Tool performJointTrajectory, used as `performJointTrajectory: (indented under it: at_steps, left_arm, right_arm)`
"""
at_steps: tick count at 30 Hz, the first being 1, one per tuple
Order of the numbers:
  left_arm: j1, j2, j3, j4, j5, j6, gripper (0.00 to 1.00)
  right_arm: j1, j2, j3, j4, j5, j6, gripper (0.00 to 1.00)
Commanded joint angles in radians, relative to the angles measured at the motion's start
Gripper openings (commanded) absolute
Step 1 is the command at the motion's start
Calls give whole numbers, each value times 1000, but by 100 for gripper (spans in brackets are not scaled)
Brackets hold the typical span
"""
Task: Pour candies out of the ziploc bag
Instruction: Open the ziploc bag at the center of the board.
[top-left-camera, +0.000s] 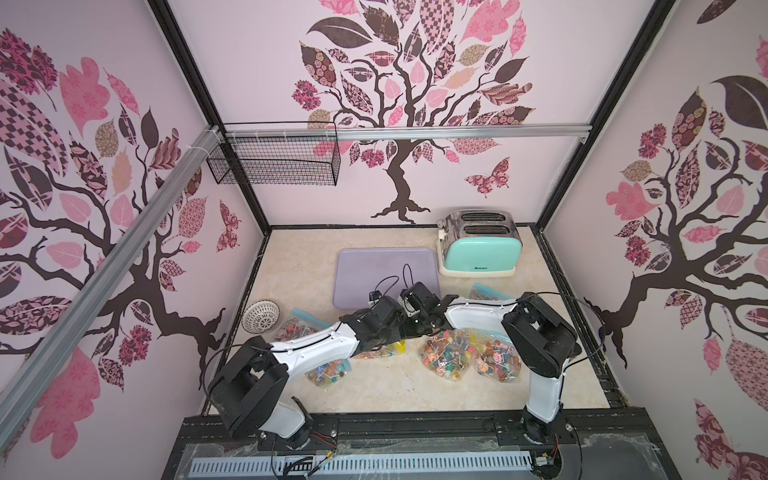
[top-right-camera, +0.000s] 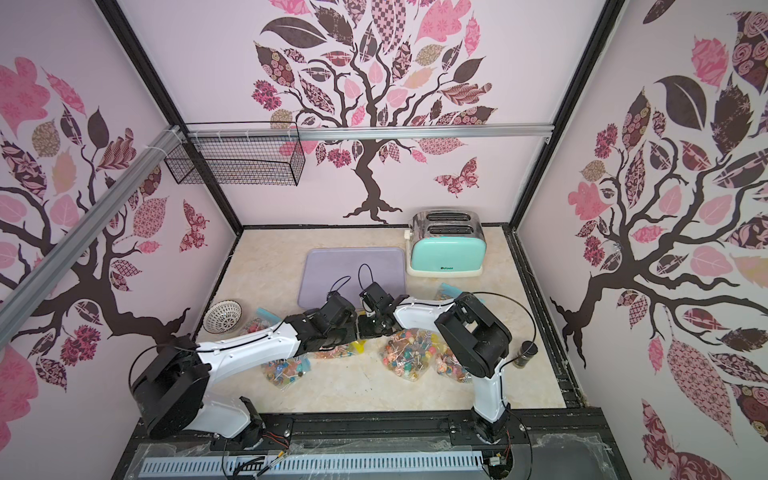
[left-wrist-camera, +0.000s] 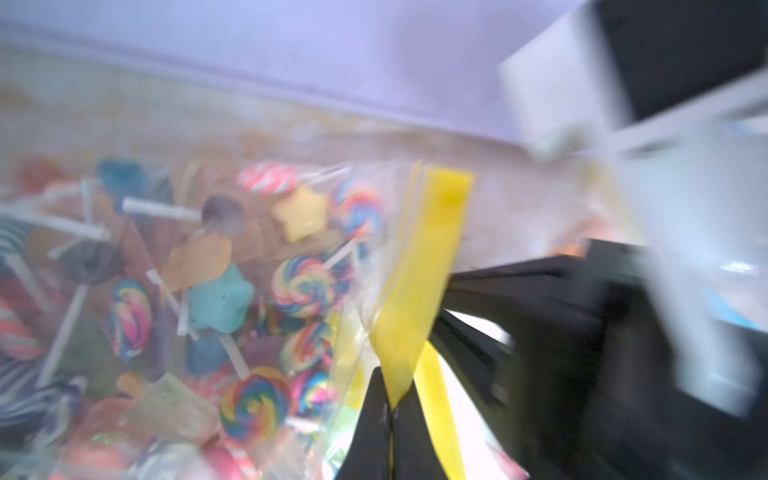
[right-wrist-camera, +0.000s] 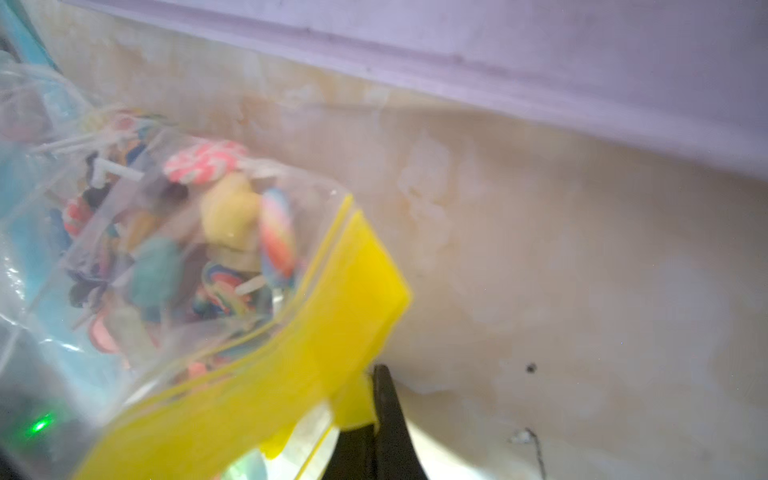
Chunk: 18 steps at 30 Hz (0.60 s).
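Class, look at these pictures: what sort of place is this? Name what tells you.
Probably a mock kitchen inside a robot test booth: a mint toaster on a marble-look counter, tree-papered panel walls, and mounted robot arms.

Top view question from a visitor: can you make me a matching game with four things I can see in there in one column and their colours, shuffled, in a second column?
Things:
1. toaster
2. tray
3. wire basket
4. bowl

Colours:
A. white with a dark pattern
B. black
C. mint green
D. lilac

Right pairs: 1-C, 2-D, 3-B, 4-A.
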<state>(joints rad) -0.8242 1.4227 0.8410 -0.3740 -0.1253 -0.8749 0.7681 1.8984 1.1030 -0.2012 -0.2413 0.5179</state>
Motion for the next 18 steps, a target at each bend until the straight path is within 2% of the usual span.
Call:
performJointTrajectory:
  at_steps: [1,6,10,12,15,18]
  left_arm:
    - [2,-93,47,-28,16,114,0]
    - [2,-195,72,-120,-26,174,0]
    - [2,-215,96,-175,-20,207,0]
    - [1,-209,92,-174,0,216,0]
    - [2,-186,80,-160,28,218,0]
    - [1,-163,62,-135,48,211,0]
  right_arm:
    - [-40,-14,-44,-152,115,25,0]
    - [-46,-76,-46,-175,148,37,0]
    - [-46,-88,-42,-188,161,41,0]
    - [-49,-99,-33,-194,156,37,10]
    - [-56,-153,-12,-220,155,31,31]
    - [-73,-243,-19,-238,131,38,41]
